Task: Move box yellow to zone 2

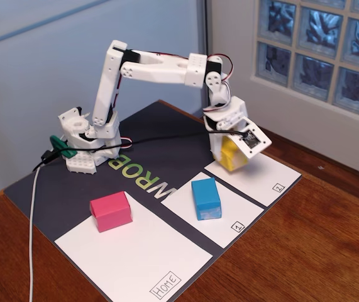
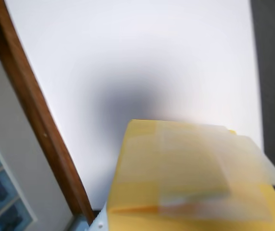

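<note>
The box yellow (image 1: 234, 156) is a small bright yellow block held in my gripper (image 1: 232, 154), which is shut on it from above. It is at the far end of zone 2 (image 1: 264, 177), the white panel with a boxed "2" at its near corner. Whether the box rests on the paper or hangs just over it, I cannot tell. In the wrist view the box yellow (image 2: 185, 183) fills the lower right, blurred. It casts a soft grey shadow on the white paper of zone 2 (image 2: 127, 53).
A blue block (image 1: 205, 198) stands on the panel marked "1" (image 1: 229, 214). A pink block (image 1: 110, 211) sits on the large "Home" panel (image 1: 135, 258). The dark mat (image 1: 160, 129) carries the arm's base (image 1: 88, 141). A glass-block window (image 1: 320, 50) is behind. The wooden table edge (image 2: 36, 120) runs beside the paper.
</note>
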Robot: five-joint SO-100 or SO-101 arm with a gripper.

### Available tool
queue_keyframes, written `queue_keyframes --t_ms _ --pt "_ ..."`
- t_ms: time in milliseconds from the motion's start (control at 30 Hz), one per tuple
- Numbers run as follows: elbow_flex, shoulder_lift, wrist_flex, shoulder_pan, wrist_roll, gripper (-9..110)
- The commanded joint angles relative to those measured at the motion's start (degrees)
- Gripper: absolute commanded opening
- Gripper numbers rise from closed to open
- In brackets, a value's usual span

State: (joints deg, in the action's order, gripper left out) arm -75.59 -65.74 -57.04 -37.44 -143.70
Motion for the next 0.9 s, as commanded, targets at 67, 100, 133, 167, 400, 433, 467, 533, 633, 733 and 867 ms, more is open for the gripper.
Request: queue_keyframes --t_ms 67,100,133,167,400,433,467,533,633,733,867 --pt "0.9 0.2 5.0 -0.1 -1.4 0" --pt "0.9 0.4 5.6 -0.2 -1.7 0" --pt "0.9 0.6 6.1 -0.4 -1.8 0" --pt "0.9 0.9 6.5 -0.5 -1.8 0" --pt "0.4 2.5 10.6 -0.3 -4.7 0" --pt "0.4 2.8 11.0 -0.2 -5.4 0" --pt "0.2 3.0 11.7 0.0 -6.5 0" --pt "0.1 3.5 13.0 0.4 -8.4 0" --pt "0.1 4.0 14.0 0.5 -12.3 0" --pt "-0.2 4.1 13.1 0.7 -13.8 0" --pt "-0.1 5.3 10.2 1.8 -14.2 0"
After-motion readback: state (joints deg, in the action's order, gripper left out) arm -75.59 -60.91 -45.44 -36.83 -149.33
